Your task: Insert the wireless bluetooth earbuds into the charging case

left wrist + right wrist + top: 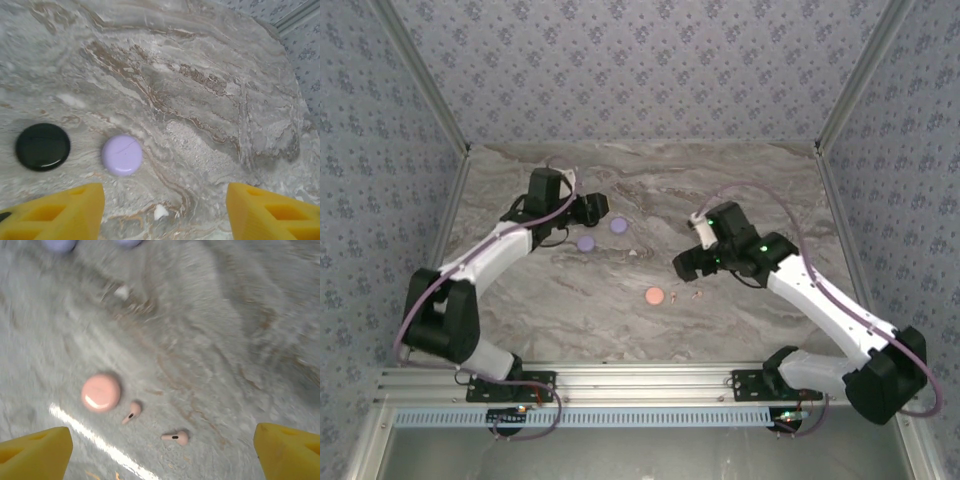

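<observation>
Two end effectors, both empty. Left end effector (166,200): yellow fingers (65,212) spread wide, nothing between them, hanging over the marbled stone-look worktop (210,75). Ahead of it sit a glossy black case (42,146) and a matte lilac case (121,154), both round pucks that look shut. Small pale bit (160,211) near the lilac one, maybe an earbud, too small to call. Mid-worktop: pink case (100,392), glossy, looks shut too. The pink earbuds (132,411) lie loose just right of it, apart from each other, stems flat on the surface. Right end effector (162,450) hangs above them, fingers wide apart, holding nothing. My read: buds are tiny, light, hard smooth plastic, likely to skid or flick out. Pinch across the bulb, not the stem.
</observation>
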Action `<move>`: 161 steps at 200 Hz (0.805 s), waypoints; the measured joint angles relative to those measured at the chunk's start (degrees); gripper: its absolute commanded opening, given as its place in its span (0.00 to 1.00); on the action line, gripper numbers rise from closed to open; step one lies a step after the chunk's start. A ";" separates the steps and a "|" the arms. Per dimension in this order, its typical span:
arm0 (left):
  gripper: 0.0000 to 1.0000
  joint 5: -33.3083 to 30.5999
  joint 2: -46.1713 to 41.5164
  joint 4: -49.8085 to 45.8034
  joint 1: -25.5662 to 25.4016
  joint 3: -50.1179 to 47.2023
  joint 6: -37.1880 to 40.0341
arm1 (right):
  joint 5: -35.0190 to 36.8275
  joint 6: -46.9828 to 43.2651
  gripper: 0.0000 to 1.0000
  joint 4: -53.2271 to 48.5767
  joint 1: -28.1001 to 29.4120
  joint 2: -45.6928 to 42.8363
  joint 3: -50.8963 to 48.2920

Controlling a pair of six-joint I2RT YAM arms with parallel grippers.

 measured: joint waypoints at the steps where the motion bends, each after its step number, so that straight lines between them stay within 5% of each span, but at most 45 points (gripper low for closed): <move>1: 0.73 -0.13 -0.28 0.02 0.00 -0.17 0.11 | -0.09 -0.39 0.98 0.00 0.15 0.15 0.04; 45: 0.91 -9.01 -17.42 0.00 0.92 -10.01 1.57 | -0.72 -24.52 1.00 0.02 7.19 8.61 1.33; 80: 0.96 -14.40 -27.89 0.15 4.59 -17.31 1.31 | -1.29 -39.26 1.00 0.70 7.78 15.10 1.36; 161: 0.98 -17.07 -33.03 -2.14 9.90 -24.48 0.02 | -2.16 -51.36 1.00 6.58 10.71 27.74 1.84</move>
